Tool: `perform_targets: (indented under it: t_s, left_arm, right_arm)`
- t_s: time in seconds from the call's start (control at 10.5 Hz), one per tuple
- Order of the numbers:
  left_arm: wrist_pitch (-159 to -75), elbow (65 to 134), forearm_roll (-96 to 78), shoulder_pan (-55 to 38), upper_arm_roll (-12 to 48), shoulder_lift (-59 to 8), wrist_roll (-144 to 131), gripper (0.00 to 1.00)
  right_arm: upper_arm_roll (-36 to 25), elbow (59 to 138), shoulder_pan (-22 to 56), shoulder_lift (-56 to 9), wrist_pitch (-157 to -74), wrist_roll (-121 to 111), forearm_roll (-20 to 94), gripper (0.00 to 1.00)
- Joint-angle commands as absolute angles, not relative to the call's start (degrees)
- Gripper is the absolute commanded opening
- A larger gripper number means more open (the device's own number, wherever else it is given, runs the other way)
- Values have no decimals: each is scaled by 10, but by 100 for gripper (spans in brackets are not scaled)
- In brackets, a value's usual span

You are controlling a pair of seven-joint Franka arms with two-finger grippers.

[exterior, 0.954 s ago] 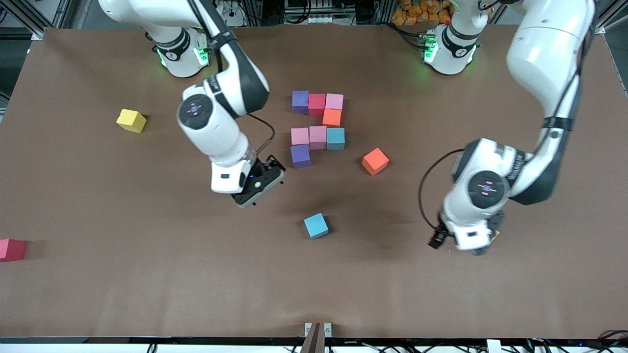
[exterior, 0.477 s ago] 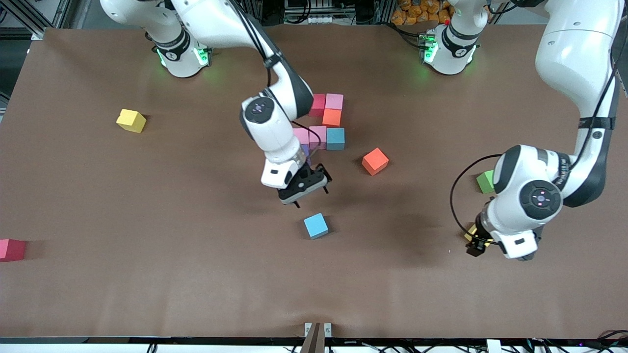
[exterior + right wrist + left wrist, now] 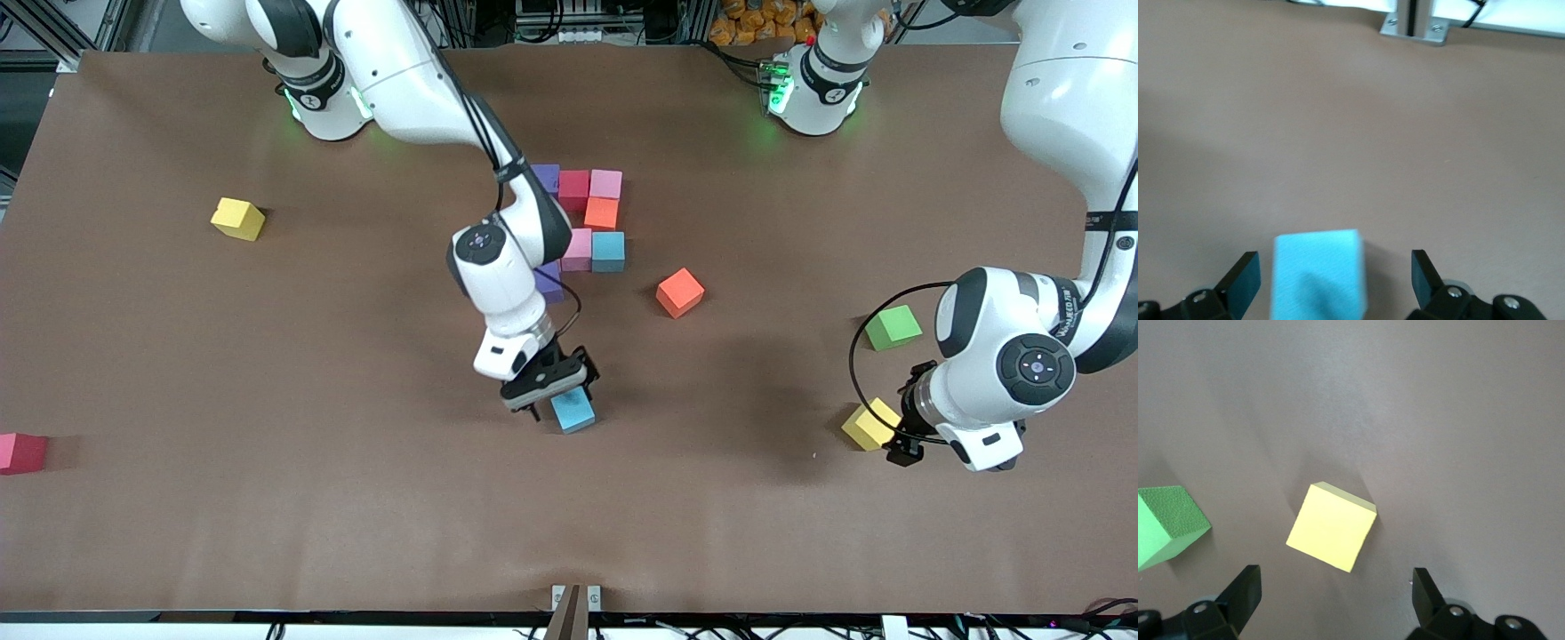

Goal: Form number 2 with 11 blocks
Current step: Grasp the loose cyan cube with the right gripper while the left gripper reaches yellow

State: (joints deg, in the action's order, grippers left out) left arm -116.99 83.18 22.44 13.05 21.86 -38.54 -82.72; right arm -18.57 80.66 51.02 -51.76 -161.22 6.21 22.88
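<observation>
Bare counter (image 3: 267, 533) rings the loose light blue block (image 3: 573, 411); only the right end effector (image 3: 549, 388) crowds its 11 o'clock side, fingers spread.

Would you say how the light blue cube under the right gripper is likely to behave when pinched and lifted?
The light blue cube looks matte and foam-like, so probably light and grippy. Flat faces suggest it won't roll. Sitting between the open right gripper fingers, it may twist slightly as they close.

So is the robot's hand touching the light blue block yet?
Apart. In the right wrist view the right end effector is open, and brown table shows between each finger and the light blue block.
</observation>
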Motion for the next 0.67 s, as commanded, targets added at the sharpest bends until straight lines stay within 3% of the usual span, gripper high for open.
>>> perform_targets:
  t_s: [0.0, 0.57]
  left_arm:
    - [-1183, 853, 200, 156, 224, -370, -841, 100]
    - [-1185, 853, 177, 173, 224, -370, -845, 100]
  right_arm:
    - [-186, 782, 506, -542, -1609, 61, 243, 100]
    - [-178, 775, 512, -548, -1609, 62, 268, 100]
